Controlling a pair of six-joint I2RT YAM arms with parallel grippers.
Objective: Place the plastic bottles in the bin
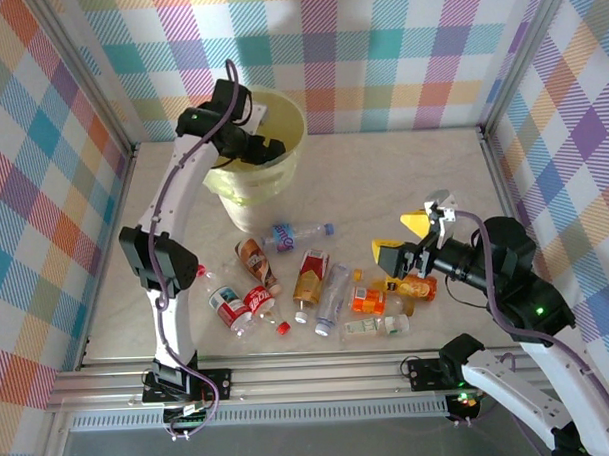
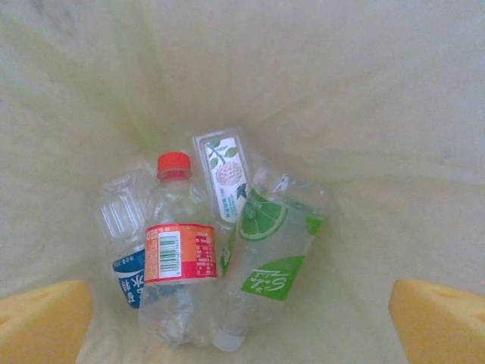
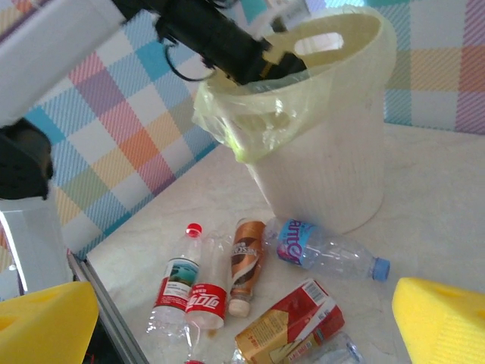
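Our left claw (image 1: 265,149) hangs spread inside the bin (image 1: 285,107), above its binned bottles (image 2: 179,258). Our right claw (image 1: 403,239), also spread, hovers over loose bottles (image 1: 311,278) on the table (image 1: 433,173). Pulling out, we could snag the bag (image 3: 250,114) and tip the bin.

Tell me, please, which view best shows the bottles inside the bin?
The left wrist view: it looks straight down into the bin, where a red-label bottle and a green-label bottle lie among others. The top view catches little past the rim; the right wrist view gives the bin's outer wall, contents unclear.
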